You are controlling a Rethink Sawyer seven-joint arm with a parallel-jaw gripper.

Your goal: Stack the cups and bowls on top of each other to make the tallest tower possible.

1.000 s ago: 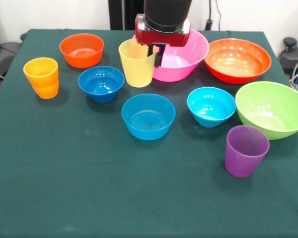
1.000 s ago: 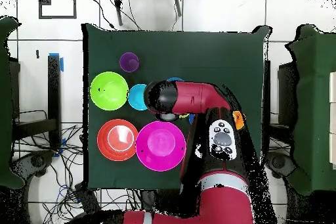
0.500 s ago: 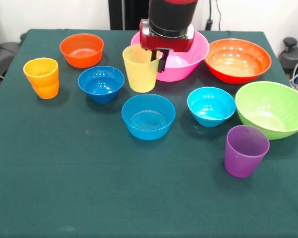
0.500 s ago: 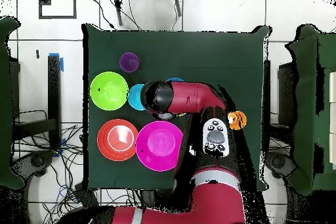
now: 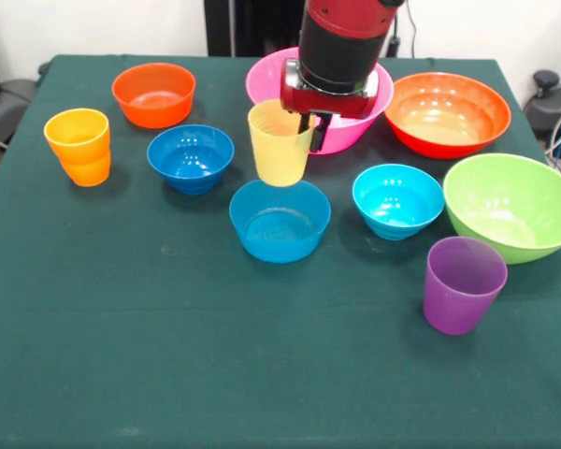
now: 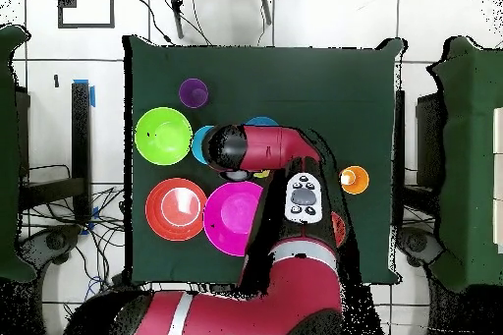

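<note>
Setting: robotics laboratory. Evidence: green-clothed table [image 6: 324, 76] on a white tiled floor [image 6: 432, 17], loose cables [image 6: 98, 243] trailing beside it, red robot arm [image 6: 295, 252] mounted at the table's edge.

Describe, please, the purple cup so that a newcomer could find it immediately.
In the front view, start at the big lime green bowl on the table's right side. Just in front of it stands the purple cup, upright and alone. It is the only purple piece, taller and narrower than the bowls.
</note>
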